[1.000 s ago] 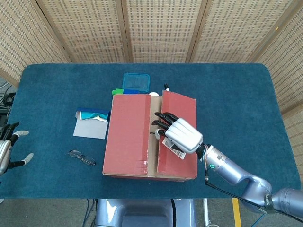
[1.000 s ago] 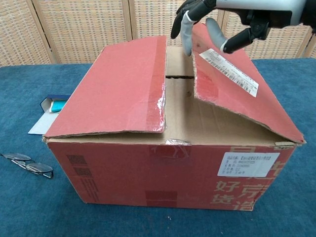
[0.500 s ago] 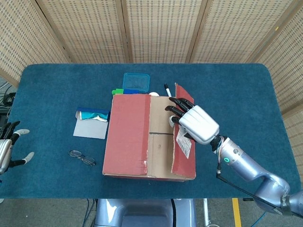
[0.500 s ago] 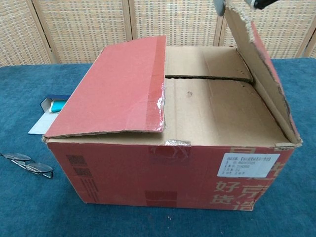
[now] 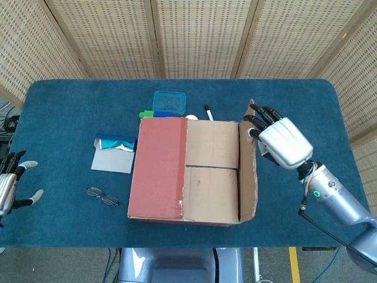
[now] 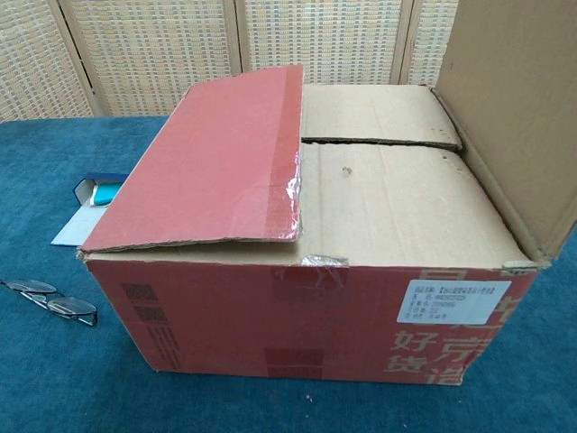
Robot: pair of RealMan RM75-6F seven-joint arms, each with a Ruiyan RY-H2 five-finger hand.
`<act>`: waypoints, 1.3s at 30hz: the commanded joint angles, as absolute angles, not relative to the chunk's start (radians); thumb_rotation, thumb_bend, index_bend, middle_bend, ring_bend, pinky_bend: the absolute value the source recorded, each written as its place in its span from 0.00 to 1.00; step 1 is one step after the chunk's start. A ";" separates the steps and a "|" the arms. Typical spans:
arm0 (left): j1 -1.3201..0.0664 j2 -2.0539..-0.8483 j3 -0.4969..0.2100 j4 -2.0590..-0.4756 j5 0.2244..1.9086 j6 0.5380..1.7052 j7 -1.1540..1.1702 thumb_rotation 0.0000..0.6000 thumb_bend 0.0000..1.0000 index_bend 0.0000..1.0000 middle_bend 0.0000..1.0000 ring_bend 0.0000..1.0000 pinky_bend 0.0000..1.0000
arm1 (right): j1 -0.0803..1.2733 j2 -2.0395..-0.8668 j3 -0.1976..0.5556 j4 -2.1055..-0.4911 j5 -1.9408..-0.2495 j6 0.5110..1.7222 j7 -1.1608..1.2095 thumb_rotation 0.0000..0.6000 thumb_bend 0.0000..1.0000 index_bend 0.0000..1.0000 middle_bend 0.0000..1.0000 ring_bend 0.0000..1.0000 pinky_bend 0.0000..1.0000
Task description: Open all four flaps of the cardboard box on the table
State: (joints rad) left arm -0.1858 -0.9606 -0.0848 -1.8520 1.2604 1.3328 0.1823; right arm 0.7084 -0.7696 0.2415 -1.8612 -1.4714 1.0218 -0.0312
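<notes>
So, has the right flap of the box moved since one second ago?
Yes. The right flap swung up and outward, away from the left flap, pushed by the right hand.
</notes>
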 commanded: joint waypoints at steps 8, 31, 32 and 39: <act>-0.188 -0.954 -0.083 -1.859 1.261 1.330 0.189 0.88 0.26 0.25 0.07 0.01 0.05 | 0.645 -0.727 0.216 -1.805 -1.451 1.045 -0.041 1.00 0.96 0.50 0.23 0.06 0.14; -0.415 -0.760 -0.086 -1.869 1.604 1.057 -0.173 0.87 0.27 0.11 0.00 0.00 0.00 | 0.511 -0.792 0.158 -1.869 -1.415 1.162 -0.116 1.00 0.88 0.24 0.14 0.00 0.12; -0.434 -0.755 -0.092 -1.866 1.624 1.046 -0.191 0.87 0.27 0.11 0.00 0.00 0.00 | 0.505 -0.794 0.154 -1.873 -1.415 1.168 -0.122 1.00 0.88 0.23 0.14 0.00 0.12; -0.585 -0.736 -0.122 -1.855 1.749 0.944 -0.340 0.87 0.47 0.10 0.00 0.00 0.00 | 0.459 -0.806 0.138 -1.902 -1.416 1.217 -0.142 1.00 0.88 0.23 0.14 0.00 0.12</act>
